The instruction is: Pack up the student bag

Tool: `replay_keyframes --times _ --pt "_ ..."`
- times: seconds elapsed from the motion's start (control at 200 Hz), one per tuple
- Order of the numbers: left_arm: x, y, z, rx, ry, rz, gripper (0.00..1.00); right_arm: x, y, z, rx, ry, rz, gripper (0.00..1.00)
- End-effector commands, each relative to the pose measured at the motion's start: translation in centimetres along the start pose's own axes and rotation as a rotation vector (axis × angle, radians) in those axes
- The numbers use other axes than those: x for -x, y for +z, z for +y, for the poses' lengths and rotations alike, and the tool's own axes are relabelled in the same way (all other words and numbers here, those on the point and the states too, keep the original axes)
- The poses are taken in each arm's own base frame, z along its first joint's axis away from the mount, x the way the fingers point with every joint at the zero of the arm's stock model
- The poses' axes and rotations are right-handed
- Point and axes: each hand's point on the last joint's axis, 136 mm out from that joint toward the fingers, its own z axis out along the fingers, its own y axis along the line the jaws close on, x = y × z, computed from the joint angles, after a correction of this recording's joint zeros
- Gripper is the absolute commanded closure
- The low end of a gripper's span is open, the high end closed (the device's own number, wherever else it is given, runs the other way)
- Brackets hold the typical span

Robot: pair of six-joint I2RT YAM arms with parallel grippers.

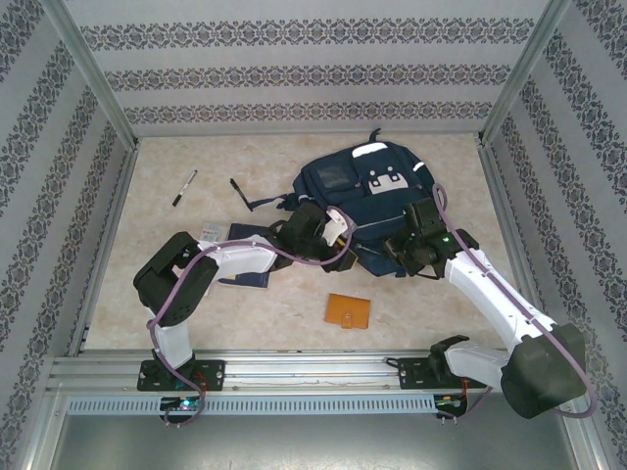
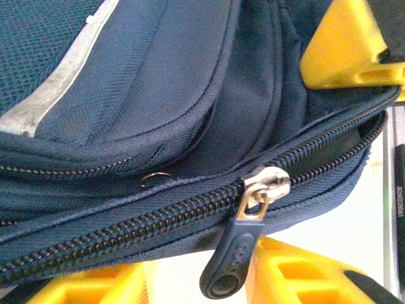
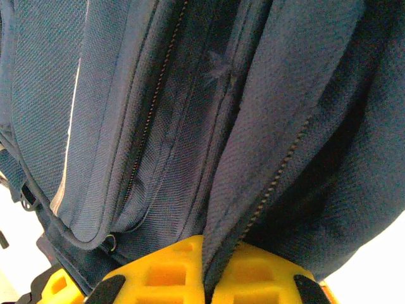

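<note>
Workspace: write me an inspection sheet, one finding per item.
Surface: beige marbled tabletop.
Job's things: student bag lying flat at centre-rear; zipper partly open past its slider.
Clutter: pen and second pen left of the bag; orange wallet in front; navy book under the left arm.
Grippers: left gripper straddles the zipper edge, grip unclear; right gripper shut on a bag fold.
Cables: purple cables along both arms.
Surroundings: patterned walls; aluminium rail at the near edge.

No text is showing clearly enough to read. A dark object (image 2: pixel 399 190) at the right edge of the left wrist view is carrying white print, too blurred. The bag (image 1: pixel 323 196) is showing marks on its white patch (image 1: pixel 388 182), too small.
</note>
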Motion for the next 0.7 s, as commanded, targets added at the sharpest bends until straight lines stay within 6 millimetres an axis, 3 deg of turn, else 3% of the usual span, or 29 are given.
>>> replay_keyframes --times 0.0,0.035,0.11,0.275,0.475,0.57,0.695 --pt "2.8 -0.7 -1.7 -0.065 0.103 -0.036 0.73 0.2 -1.0 1.6 0.047 -0.064 -0.020 1.00" --pt "2.9 -0.8 -1.6 -0.073 0.089 -0.036 0.78 0.3 -0.9 1.3 0.035 -0.076 -0.028 1.00" --pt "3.2 -1.3 -1.3 -0.099 0.049 -0.055 1.00 0.9 -0.8 0.8 0.005 -0.101 -0.056 1.00" --pt "2.9 -2.8 -0.7 -0.106 0.064 -0.094 1.00 2.3 -0.6 -0.3 -0.051 -0.141 -0.098 1.00" --pt "2.2 -4.9 1.9 -0.003 0.078 -0.113 1.00 3.4 -0.6 -1.0 -0.080 -0.173 -0.120 1.00" --pt "2.0 -5.7 4.9 0.084 0.028 -0.097 1.00 3.8 -0.5 -1.2 -0.083 -0.180 -0.123 1.00" --pt "1.0 -6.5 11.8 0.252 -0.139 -0.046 1.00 3.6 -0.2 -1.0 -0.080 -0.201 -0.104 1.00"
